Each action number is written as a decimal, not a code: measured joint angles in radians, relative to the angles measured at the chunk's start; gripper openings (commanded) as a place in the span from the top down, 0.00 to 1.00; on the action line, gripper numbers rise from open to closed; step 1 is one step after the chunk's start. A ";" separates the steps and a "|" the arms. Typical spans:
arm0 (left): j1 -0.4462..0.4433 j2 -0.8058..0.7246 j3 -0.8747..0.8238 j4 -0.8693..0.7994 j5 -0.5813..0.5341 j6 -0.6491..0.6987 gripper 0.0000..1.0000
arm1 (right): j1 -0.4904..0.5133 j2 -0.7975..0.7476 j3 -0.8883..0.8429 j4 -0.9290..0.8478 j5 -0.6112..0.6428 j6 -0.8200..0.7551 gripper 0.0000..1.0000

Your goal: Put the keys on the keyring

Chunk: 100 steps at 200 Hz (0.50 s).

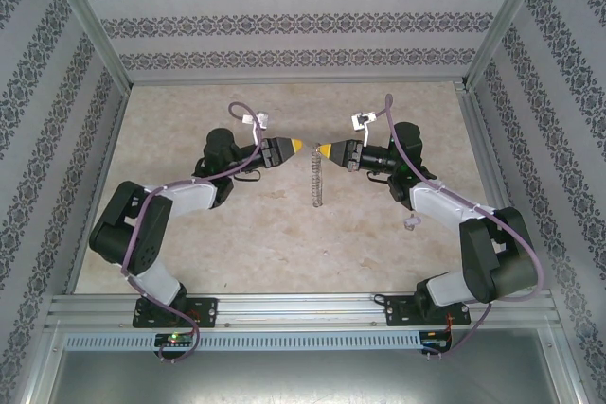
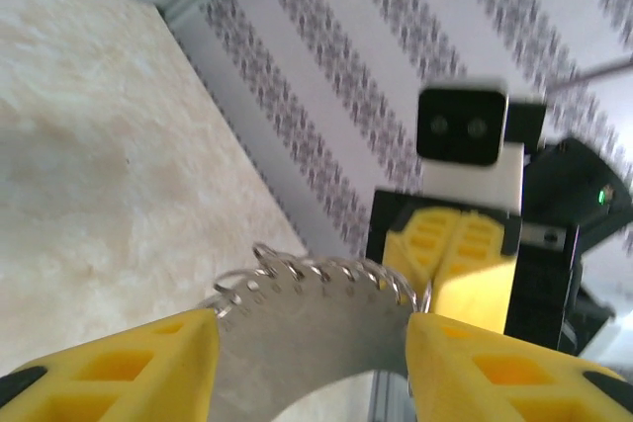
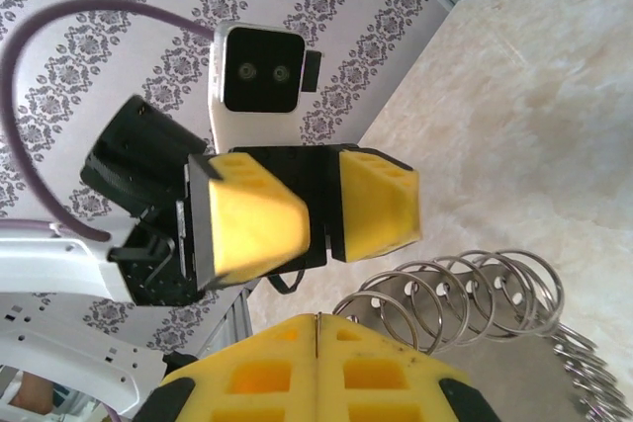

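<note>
Yellow fingertips meet nose to nose over the middle of the desk [image 1: 237, 234]. The keyring [image 1: 316, 182] hangs edge-on between them, its rim fringed with small wire loops. I cannot tell whether its lower edge rests on the surface.

The right gripper [image 1: 323, 149] is closed, pinching the hoop's rim near the top. The left gripper [image 1: 299, 146] stands open with its fingertips just short of the hoop. Those fingers do not touch the metal.

A purple-grey cable [image 1: 239, 109] arches over each wrist, and a white camera box [image 3: 262, 71] with a black face sits above each set of fingers. The two arms bend in from the sides, elbows out.

The desk is pale beige with a marbled, stone-like look. White wallpaper [image 1: 284, 26] with bands of grey ornament closes it in on three sides, with aluminium posts at the corners. An aluminium rail [image 1: 284, 309] runs along the near edge, where both bases are bolted.
</note>
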State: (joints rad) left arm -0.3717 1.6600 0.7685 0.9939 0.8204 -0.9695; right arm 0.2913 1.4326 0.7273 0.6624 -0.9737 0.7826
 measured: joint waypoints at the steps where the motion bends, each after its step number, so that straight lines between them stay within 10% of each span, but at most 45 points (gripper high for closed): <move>1: 0.000 0.001 -0.002 0.007 -0.004 -0.005 0.47 | 0.000 0.000 0.000 0.000 0.000 0.000 1.00; 100: -0.087 0.037 -0.076 0.338 -0.215 -0.243 0.48 | 0.000 0.000 0.010 0.001 0.034 0.039 1.00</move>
State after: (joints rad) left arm -0.4587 1.6966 0.6926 1.3319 0.6052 -1.2129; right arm 0.2913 1.4330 0.7376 0.6636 -0.9394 0.8219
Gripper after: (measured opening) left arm 0.526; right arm 0.065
